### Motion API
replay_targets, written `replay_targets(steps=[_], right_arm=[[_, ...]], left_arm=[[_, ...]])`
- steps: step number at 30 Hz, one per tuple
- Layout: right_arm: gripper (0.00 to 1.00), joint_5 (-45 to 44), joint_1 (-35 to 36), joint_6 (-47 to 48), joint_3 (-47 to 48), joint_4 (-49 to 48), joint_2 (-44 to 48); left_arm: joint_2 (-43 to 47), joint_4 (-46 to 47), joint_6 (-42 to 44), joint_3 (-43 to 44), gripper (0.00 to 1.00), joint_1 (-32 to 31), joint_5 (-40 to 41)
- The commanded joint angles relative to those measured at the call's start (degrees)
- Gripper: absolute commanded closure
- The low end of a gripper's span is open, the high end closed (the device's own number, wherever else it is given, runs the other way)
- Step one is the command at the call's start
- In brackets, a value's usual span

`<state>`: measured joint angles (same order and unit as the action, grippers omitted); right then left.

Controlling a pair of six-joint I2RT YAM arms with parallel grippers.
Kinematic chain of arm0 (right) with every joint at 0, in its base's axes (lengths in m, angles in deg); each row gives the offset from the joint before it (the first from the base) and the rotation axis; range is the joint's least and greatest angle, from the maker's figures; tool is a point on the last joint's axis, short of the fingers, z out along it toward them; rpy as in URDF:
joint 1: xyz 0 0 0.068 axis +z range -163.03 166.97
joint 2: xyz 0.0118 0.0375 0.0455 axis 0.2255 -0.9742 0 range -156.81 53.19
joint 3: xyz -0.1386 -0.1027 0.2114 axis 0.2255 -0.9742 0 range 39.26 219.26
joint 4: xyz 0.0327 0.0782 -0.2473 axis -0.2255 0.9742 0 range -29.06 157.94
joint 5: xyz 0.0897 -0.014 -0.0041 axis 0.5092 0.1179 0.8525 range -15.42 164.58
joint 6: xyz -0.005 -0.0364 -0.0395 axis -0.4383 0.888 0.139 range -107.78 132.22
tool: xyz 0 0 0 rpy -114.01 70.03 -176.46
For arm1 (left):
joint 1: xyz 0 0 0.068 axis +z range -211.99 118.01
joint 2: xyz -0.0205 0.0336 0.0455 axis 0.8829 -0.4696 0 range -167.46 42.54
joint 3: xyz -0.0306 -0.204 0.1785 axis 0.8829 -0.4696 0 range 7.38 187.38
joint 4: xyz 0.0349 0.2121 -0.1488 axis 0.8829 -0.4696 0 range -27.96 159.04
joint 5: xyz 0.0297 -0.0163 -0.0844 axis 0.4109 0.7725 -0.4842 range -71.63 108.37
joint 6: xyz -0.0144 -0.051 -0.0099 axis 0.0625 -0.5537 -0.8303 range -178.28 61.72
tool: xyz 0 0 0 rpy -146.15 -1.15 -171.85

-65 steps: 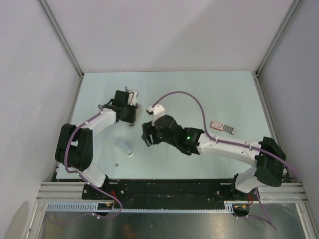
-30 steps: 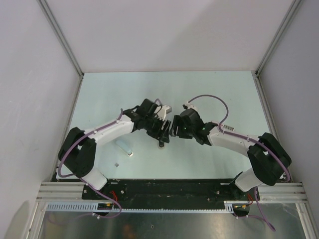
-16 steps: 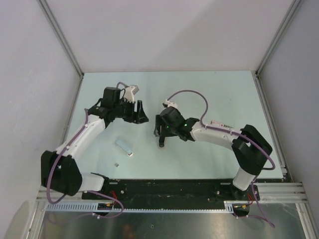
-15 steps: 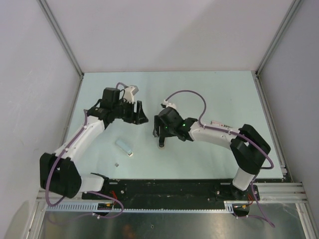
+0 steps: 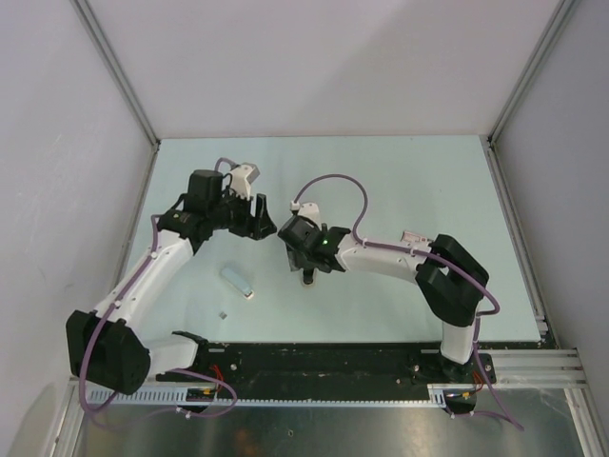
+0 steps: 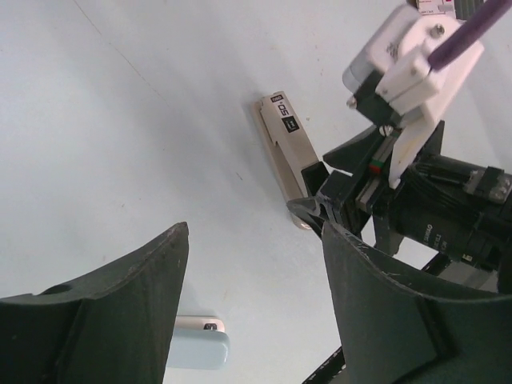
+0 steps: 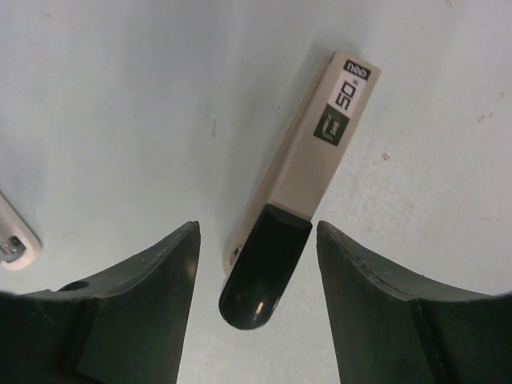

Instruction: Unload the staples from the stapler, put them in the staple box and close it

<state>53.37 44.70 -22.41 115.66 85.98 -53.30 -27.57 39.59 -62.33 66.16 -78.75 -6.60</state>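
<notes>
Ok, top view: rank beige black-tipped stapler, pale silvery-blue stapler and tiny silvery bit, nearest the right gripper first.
1. beige black-tipped stapler, under the right gripper
2. pale silvery-blue stapler, left of it
3. tiny silvery bit, farthest, lower left

One stapler is short and pale silvery-blue with a whitish end, lying flat on the desk [image 5: 409, 181] left of centre, toward its near edge. A tiny silvery bit [image 5: 223, 313] lies apart, closer to that edge. The other stapler [image 7: 308, 164], beige with a rounded black end and a "50" label, lies flat near the desk's middle.
</notes>
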Motion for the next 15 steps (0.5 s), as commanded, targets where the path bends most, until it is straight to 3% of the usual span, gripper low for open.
replay_targets(steps=[1,7,15], right_arm=[[0.36,-5.47,1.11,-0.13,1.82,4.88,-0.11],[0.40,-7.21,1.93,-1.09,1.83,6.01,-1.03],[0.61,-4.52,1.41,-0.94,1.83,2.94,-0.99]], left_arm=[[2.64,0.13,3.02,-1.11,0.27,0.05,1.67],[3.82,0.12,3.70,-1.68,0.25,0.04,4.43],[3.11,-0.08,6.69,-3.56,0.21,0.05,2.52]])
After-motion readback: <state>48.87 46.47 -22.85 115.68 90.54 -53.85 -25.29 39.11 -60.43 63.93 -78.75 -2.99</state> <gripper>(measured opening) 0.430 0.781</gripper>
